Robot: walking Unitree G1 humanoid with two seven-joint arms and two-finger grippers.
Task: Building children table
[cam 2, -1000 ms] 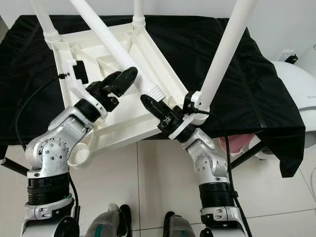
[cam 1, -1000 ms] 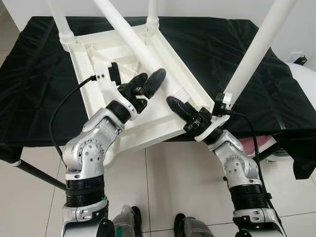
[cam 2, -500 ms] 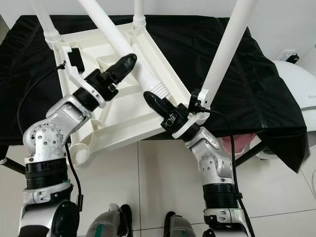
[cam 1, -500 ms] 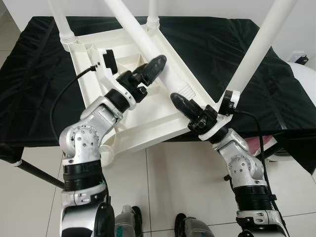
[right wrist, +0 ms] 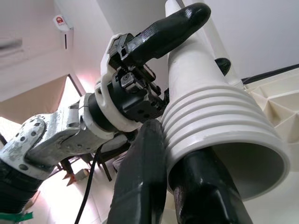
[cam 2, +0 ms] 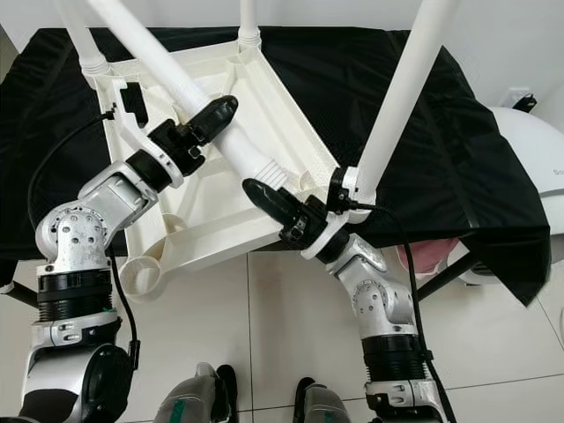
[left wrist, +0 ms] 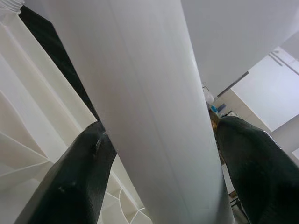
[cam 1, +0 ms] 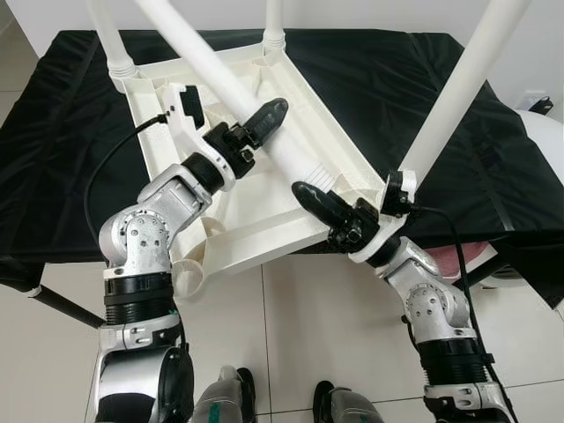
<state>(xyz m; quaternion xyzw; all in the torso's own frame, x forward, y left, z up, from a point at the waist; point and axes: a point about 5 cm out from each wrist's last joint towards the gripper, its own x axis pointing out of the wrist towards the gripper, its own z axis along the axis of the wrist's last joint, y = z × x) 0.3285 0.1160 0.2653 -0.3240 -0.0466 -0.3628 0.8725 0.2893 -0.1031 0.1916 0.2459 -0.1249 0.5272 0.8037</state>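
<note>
Three white plastic tube legs are standing in corner sockets of the upturned white ribbed plastic tabletop [cam 1: 264, 189], which is lying on the black-draped bench [cam 1: 458, 115]; the near-right leg [cam 1: 463, 92] is rising just beside the right wrist. The fourth leg [cam 1: 220, 79], a loose white tube with a ribbed threaded end, is slanting over the tabletop's underside. The left tool [cam 1: 256, 123] is pinching its shaft. The right tool [cam 1: 310, 196] is clamping the threaded rim, one finger [right wrist: 205, 196] inside the bore and one outside. Remaining, by my read: seating it in the open near-left socket [cam 1: 189, 278], then flipping. No containers with contents here.
</note>
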